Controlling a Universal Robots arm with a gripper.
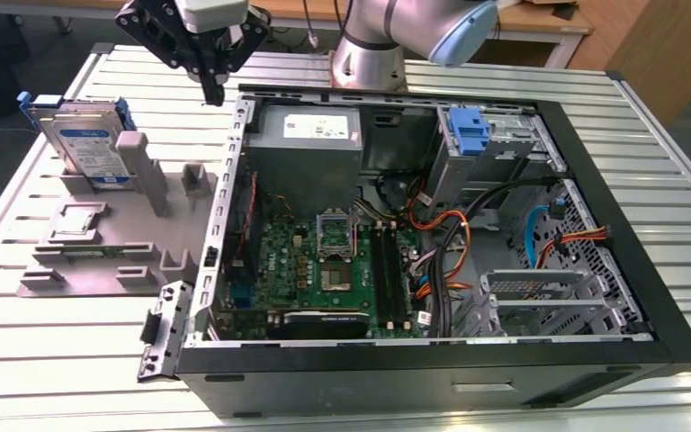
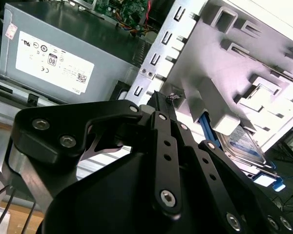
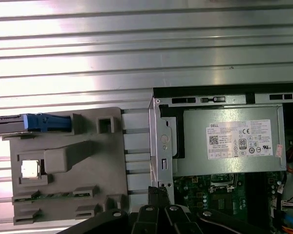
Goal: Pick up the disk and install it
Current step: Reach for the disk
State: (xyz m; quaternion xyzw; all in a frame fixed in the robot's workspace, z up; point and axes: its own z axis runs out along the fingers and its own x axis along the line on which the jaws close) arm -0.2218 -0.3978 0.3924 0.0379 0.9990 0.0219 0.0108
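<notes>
In the exterior view, disk: the disk (image 1: 82,144) stands on edge in a grey holding fixture (image 1: 130,234), to the exterior view's left of the open computer case (image 1: 633,297).
Exterior view, gripper: the gripper (image 1: 213,88) hangs above the gap between the fixture and the case's far corner. Its fingers are pressed together on nothing and it is well apart from the disk.
Exterior view, progress: judged to be at the outset. Nothing is grasped, so pick-up and installation both remain.
Exterior view, surface and room: a ribbed metal table (image 1: 69,369) carries the fixture and case; wooden furniture (image 1: 646,36) stands behind.
Second wrist view: the gripper (image 2: 161,100), black-linked, has its tips closed and empty beside the case wall. The disk (image 2: 244,144) shows its label beyond the fixture (image 2: 210,58), and the power supply (image 2: 53,58) lies opposite.
First wrist view: the gripper (image 3: 158,191) is over the case edge. The disk (image 3: 44,122) sits edge-on in the fixture (image 3: 112,146), on the table (image 3: 136,48).
</notes>
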